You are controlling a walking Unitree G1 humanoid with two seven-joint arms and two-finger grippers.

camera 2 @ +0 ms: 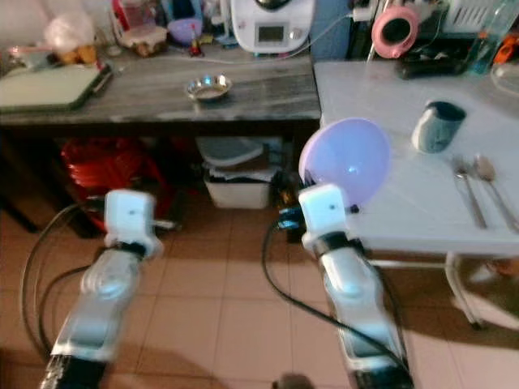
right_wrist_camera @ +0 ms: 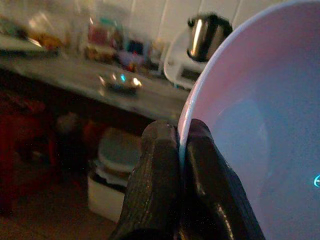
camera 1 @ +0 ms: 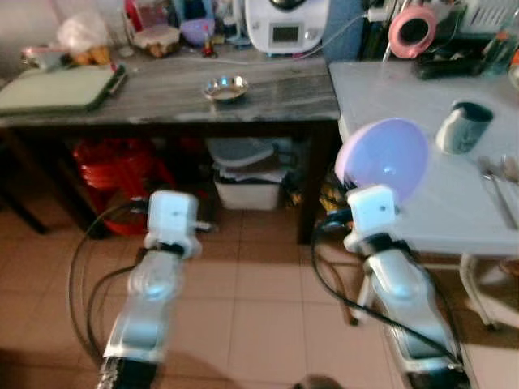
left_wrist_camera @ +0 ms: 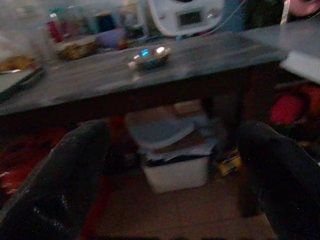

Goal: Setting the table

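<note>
The right gripper (right_wrist_camera: 181, 150) is pinching the rim of the lilac bowl (camera 1: 383, 158), holding it tilted over the near-left corner of the white table (camera 1: 422, 219), while the left gripper (left_wrist_camera: 170, 165) is hanging spread, empty, farther off.

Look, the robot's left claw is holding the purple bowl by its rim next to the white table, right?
Not quite: it is the right claw, not the left. The right wrist view shows its two black fingers pinched on the rim of the purple bowl, beside the white table. The left claw is open and holds nothing.
</note>
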